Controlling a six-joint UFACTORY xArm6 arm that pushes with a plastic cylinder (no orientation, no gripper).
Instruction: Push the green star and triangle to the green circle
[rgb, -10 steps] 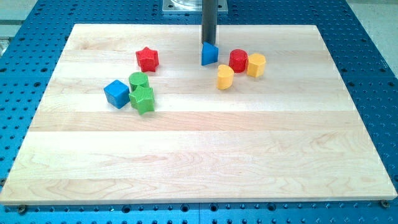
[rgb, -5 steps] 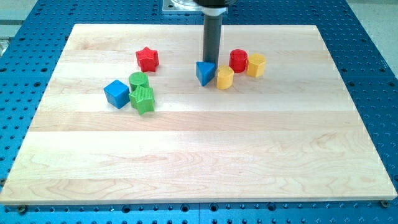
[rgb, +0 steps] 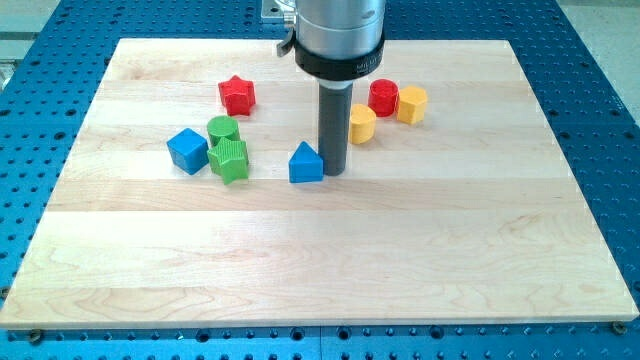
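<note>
A green circle (rgb: 223, 129) sits at the view's left, with a green star (rgb: 230, 160) touching it just below. A blue triangle (rgb: 306, 163) lies near the board's middle. My tip (rgb: 333, 171) rests on the board right beside the triangle, on its right side, touching or nearly touching it. The star is about a block's width left of the triangle.
A blue cube (rgb: 187, 150) sits left of the green blocks. A red star (rgb: 237, 95) lies above them. A yellow block (rgb: 362, 124), a red cylinder (rgb: 383, 97) and a yellow hexagon (rgb: 411, 103) cluster right of the rod. The wooden board (rgb: 320, 260) lies on a blue perforated table.
My tip has moved toward the view's bottom, pushing the blue triangle down and left, away from the yellow block and toward the green blocks. The other blocks have not moved.
</note>
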